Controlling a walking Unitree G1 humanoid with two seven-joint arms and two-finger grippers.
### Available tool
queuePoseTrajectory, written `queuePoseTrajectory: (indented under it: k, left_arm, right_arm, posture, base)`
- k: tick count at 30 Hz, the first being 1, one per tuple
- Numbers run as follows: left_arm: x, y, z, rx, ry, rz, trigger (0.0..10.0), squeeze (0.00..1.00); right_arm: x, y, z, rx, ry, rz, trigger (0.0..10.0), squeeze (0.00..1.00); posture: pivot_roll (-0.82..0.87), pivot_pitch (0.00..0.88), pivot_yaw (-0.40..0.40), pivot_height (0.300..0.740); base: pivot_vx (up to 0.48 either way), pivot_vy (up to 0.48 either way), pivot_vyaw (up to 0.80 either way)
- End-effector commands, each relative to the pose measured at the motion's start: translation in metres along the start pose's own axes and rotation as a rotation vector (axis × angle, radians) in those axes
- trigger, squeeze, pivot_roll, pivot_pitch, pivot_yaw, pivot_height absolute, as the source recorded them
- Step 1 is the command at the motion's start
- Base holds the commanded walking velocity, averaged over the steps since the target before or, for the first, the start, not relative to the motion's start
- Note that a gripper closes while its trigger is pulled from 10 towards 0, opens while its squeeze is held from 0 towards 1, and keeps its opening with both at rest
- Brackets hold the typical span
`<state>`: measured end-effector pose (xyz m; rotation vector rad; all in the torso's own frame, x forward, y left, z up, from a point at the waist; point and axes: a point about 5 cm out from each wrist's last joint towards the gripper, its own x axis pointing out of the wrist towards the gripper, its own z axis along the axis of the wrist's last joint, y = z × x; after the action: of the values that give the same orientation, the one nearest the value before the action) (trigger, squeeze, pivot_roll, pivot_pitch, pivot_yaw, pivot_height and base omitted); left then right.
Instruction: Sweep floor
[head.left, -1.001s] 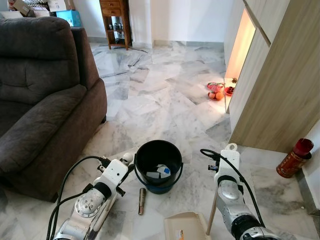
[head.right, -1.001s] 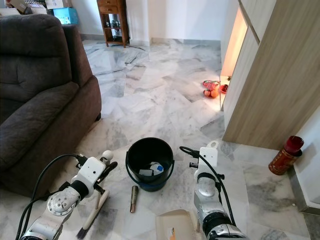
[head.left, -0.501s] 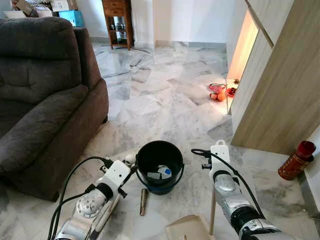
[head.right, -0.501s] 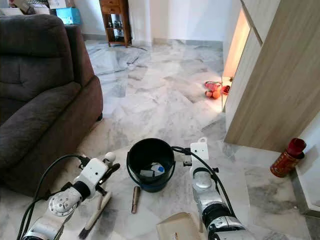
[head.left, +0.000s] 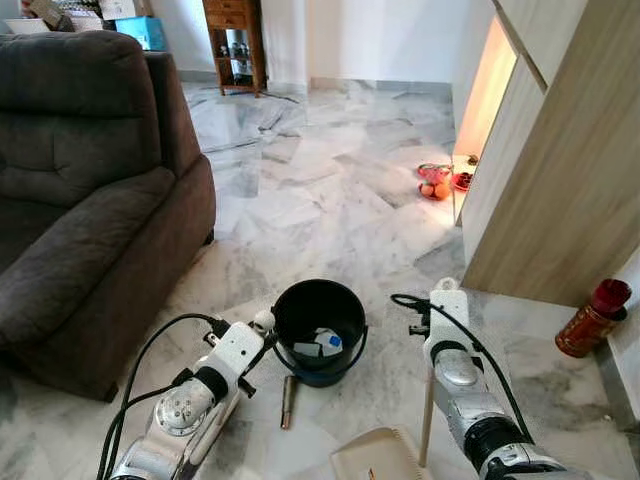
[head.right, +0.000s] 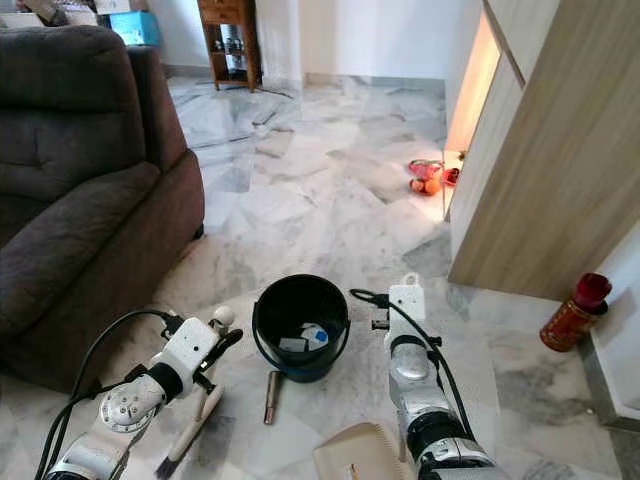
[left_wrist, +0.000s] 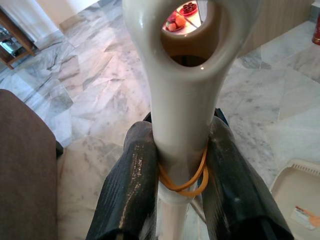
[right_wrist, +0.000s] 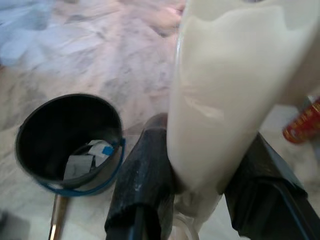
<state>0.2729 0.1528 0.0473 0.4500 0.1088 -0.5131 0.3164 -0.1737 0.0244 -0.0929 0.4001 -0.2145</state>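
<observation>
Between the left gripper's (left_wrist: 182, 185) two black fingers (left_wrist: 131, 185) sits the cream brush handle (left_wrist: 182, 107), clamped tight just above an orange rubber band, its hanging hole at the top. The right gripper (right_wrist: 197, 192) is likewise closed on the pale dustpan handle (right_wrist: 227, 95). Out from the jaws, the brush (head.right: 190, 425) slants down to the marble floor (head.left: 320, 200) left of the black bucket (head.left: 319, 330), while the dustpan (head.left: 375, 458) rests on the floor at the frame's bottom edge, right of a small brown cylinder (head.left: 286, 400) lying below the bucket. Paper scraps lie in the bucket.

Compared with a second ago, the right arm has shifted slightly back and forth beside the bucket; both grips held, and the cylinder stayed put. That suggests repositioning; the cylinder probably remains to be swept. The camera view also shifted slightly.
</observation>
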Motion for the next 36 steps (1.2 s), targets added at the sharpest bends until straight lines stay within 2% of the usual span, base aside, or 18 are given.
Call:
queuePoseTrajectory:
  k: [1, 2, 14, 18, 22, 27, 29, 32, 36]
  left_arm:
    - [0.002, 0.005, 0.003, 0.036, -0.006, 0.0, 10.0, 0.0]
    - [0.002, 0.005, 0.004, 0.04, -0.009, 0.002, 10.0, 0.0]
    - [0.002, 0.004, 0.005, 0.049, -0.014, -0.002, 10.0, 0.0]
    - [0.002, 0.004, 0.006, 0.054, -0.016, -0.004, 10.0, 0.0]
    - [0.002, 0.005, 0.007, 0.056, -0.018, -0.005, 10.0, 0.0]
    - [-0.002, 0.007, 0.005, 0.065, -0.011, -0.009, 10.0, 0.0]
    - [-0.003, 0.007, 0.004, 0.068, -0.009, -0.009, 10.0, 0.0]
    - [-0.008, 0.014, -0.001, 0.083, 0.006, 0.004, 10.0, 0.0]
    - [-0.01, 0.023, -0.004, 0.108, 0.018, 0.049, 10.0, 0.0]
  right_arm:
    - [-0.002, 0.001, -0.004, 0.063, 0.015, -0.022, 10.0, 0.0]
    - [-0.002, -0.002, 0.0, 0.097, -0.015, -0.063, 10.0, 0.0]
    - [-0.001, -0.021, 0.019, 0.209, -0.159, -0.213, 10.0, 0.0]
    - [-0.002, -0.024, 0.024, 0.212, -0.205, -0.247, 10.0, 0.0]
    - [-0.002, -0.021, 0.023, 0.2, -0.206, -0.244, 10.0, 0.0]
    - [-0.005, -0.015, 0.012, 0.131, -0.18, -0.233, 10.0, 0.0]
    - [-0.006, -0.015, 0.01, 0.134, -0.172, -0.23, 10.0, 0.0]
    - [-0.008, -0.011, -0.001, 0.121, -0.137, -0.211, 10.0, 0.0]
    - [-0.009, -0.011, -0.004, 0.122, -0.126, -0.214, 10.0, 0.0]
  posture:
    - [0.14, 0.0, 0.03, 0.74]
    - [0.14, 0.0, 0.029, 0.74]
    - [0.14, 0.0, 0.028, 0.74]
    - [0.15, 0.0, 0.027, 0.74]
    - [0.15, 0.0, 0.027, 0.74]
    - [0.16, 0.0, 0.028, 0.74]
    - [0.16, 0.0, 0.027, 0.74]
    - [0.17, 0.0, 0.027, 0.74]
    - [0.17, 0.0, 0.026, 0.74]
  base:
    - [0.0, 0.0, 0.0]
    - [0.0, 0.0, 0.0]
    - [0.0, 0.0, 0.0]
    - [0.0, 0.0, 0.0]
    - [0.0, 0.0, 0.0]
    - [0.0, 0.0, 0.0]
    - [0.0, 0.0, 0.0]
    - [0.0, 0.0, 0.0]
    - [0.0, 0.0, 0.0]
